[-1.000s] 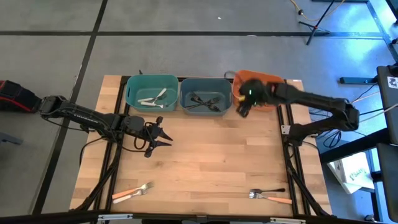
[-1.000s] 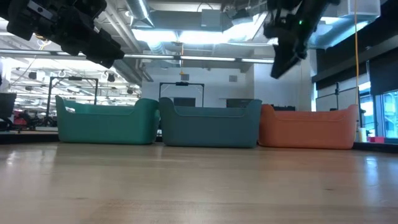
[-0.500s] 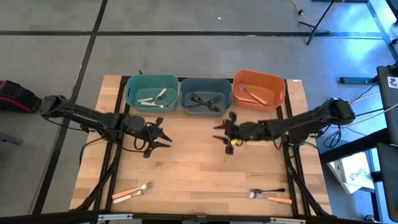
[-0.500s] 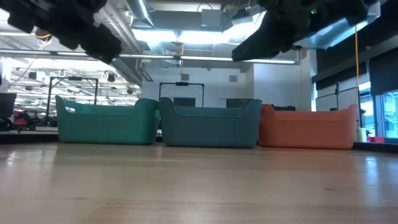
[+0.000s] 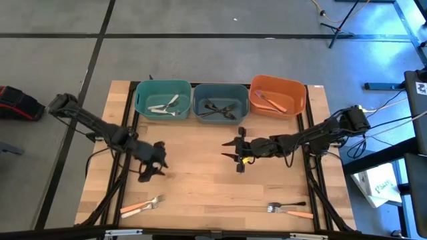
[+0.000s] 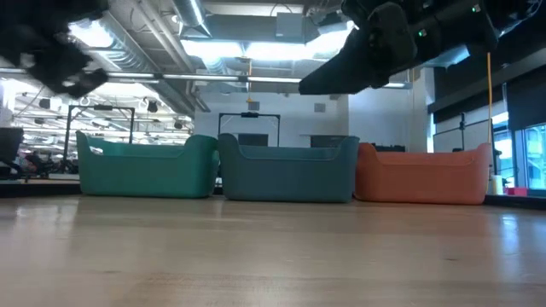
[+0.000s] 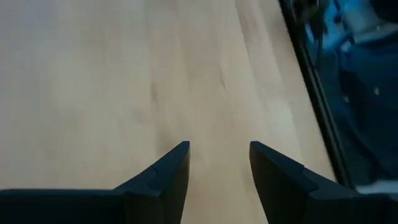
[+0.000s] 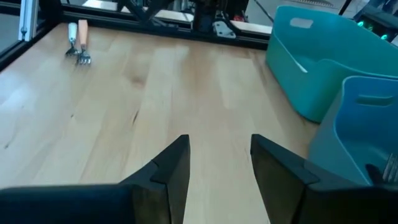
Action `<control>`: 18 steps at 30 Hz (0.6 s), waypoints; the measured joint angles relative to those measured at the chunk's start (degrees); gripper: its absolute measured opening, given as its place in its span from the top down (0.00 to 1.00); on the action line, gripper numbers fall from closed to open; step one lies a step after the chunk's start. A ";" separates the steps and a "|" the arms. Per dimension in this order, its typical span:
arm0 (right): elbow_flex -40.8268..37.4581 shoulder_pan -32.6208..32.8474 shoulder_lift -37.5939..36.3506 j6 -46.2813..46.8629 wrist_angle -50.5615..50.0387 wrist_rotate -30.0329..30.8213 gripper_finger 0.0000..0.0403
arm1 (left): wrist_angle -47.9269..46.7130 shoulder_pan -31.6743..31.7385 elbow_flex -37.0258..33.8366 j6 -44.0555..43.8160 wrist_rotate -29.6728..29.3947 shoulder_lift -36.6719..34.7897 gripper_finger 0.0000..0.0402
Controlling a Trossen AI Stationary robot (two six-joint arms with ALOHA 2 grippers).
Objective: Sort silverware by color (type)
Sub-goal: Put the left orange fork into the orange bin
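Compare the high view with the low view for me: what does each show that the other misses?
High view only: the bin contents, white forks in the teal bin, black forks in the blue bin, orange forks in the orange bin; loose forks near the front edge, at front left and front right.

Low view only: the room behind the table, with ceiling lights.

Both: the three bins, the wooden table, and both grippers raised above it.

Three bins (image 5: 220,101) along table (image 5: 207,180) edge
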 joint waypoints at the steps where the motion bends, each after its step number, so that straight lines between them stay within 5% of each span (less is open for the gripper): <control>1: 0.02 0.00 0.00 0.03 0.23 0.26 0.61 | -1.01 -1.84 0.02 -2.50 -0.31 0.65 0.60; 6: 0.02 0.00 0.00 0.05 1.34 0.29 0.61 | -4.67 -10.43 0.07 -15.64 0.12 4.92 0.62; 18: 0.04 0.00 0.00 1.42 1.39 0.29 0.61 | -2.89 -23.12 0.07 -43.53 13.10 17.16 0.71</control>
